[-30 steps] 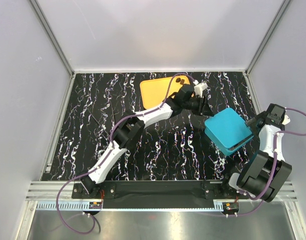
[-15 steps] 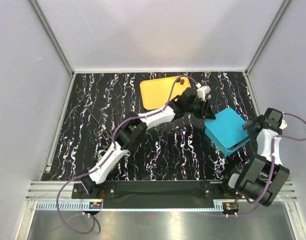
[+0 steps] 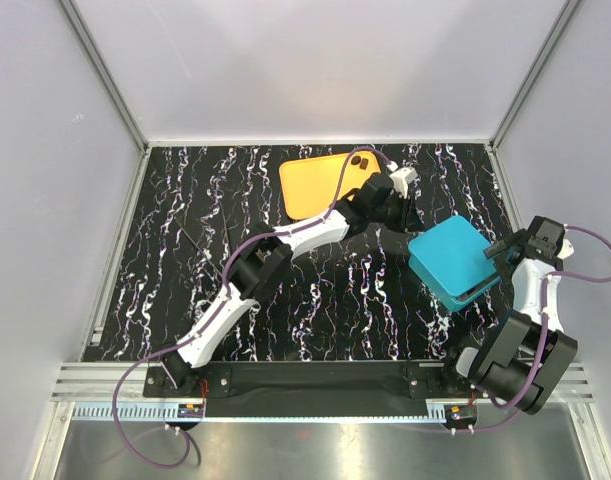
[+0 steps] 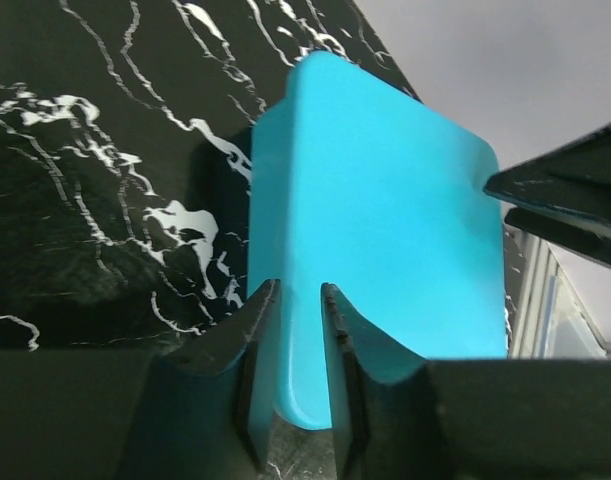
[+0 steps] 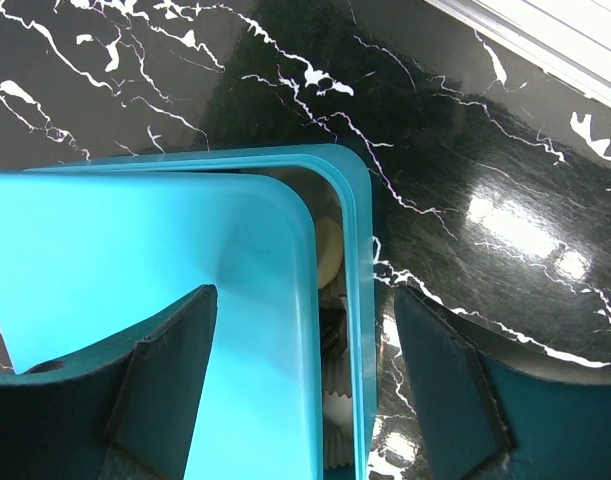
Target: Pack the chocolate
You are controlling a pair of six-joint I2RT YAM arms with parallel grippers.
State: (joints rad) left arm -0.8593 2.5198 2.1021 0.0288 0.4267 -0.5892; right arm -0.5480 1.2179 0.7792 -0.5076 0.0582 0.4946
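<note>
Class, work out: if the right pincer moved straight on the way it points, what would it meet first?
Probably the teal lid, lying askew on its box between the open fingers.

On the desk (image 3: 185,250) we find the tray (image 3: 313,188) at the back, two chocolate pieces (image 3: 361,160) on its far right corner. The box (image 5: 360,230) lies right of it and nearer us, lid (image 3: 450,252) askew on top. The left end effector (image 4: 297,292) sits between them, at the lid's corner.

- Overhead view: bright, even and sharp, with faint soft shadows on the table (image 3: 185,250).
- Right wrist view: white glare on the glossy table; the near right fingers (image 5: 165,380) are blurred.
- Left wrist view: dark shadow left of the teal lid (image 4: 385,230); the close left fingers (image 4: 235,370) are soft.
</note>
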